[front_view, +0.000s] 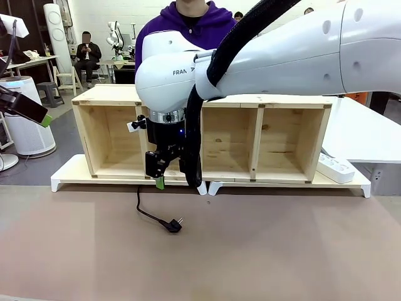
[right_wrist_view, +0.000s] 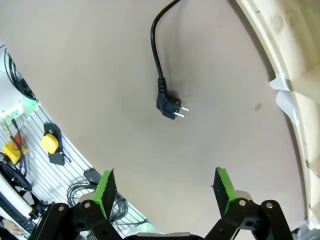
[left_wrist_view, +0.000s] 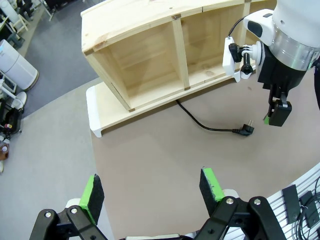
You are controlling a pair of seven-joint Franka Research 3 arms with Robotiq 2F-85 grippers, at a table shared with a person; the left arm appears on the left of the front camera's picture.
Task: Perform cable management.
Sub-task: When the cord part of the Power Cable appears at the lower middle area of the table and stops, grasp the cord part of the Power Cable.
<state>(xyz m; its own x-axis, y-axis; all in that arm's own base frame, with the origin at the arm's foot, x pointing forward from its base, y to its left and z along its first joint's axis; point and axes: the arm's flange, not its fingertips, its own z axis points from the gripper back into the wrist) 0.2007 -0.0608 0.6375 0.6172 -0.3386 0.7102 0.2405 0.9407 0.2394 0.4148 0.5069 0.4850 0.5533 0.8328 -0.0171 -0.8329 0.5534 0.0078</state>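
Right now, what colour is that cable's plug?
Black: the small two-pin plug shows best in the right wrist view.

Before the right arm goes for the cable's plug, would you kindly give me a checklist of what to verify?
1. Right end effector open: ok.
2. Plug of the cable lying free on the table, ahead of that end effector: ok.
3. Contact with the plug: not ok, the two stand apart.
4. Left end effector open, away from the cable: ok.
5. Cable's far end: cannot tell, it vanishes at the base of the wooden shelf.
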